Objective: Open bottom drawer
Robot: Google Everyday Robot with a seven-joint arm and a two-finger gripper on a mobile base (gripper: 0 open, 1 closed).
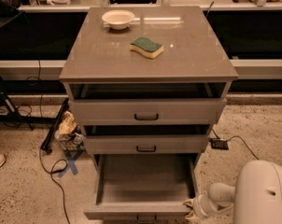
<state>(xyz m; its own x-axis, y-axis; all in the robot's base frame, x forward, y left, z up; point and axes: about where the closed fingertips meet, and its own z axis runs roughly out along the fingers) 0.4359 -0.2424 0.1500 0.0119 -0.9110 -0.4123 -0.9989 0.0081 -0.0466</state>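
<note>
The robot's body shows in the lower right corner as a large white shell — smooth plastic, rounded along the top, with 1 small dark mark on its face. A pale grey-white arm link comes from its left side, tube-shaped with rounded ends, and joins a thicker, faintly ringed wrist section. The gripper at the end is cream to yellowish — it sits at the front right corner of the bottom drawer.

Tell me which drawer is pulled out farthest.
The bottom drawer, inside exposed; top drawer and middle drawer barely out. The gripper is at its front right corner.
</note>
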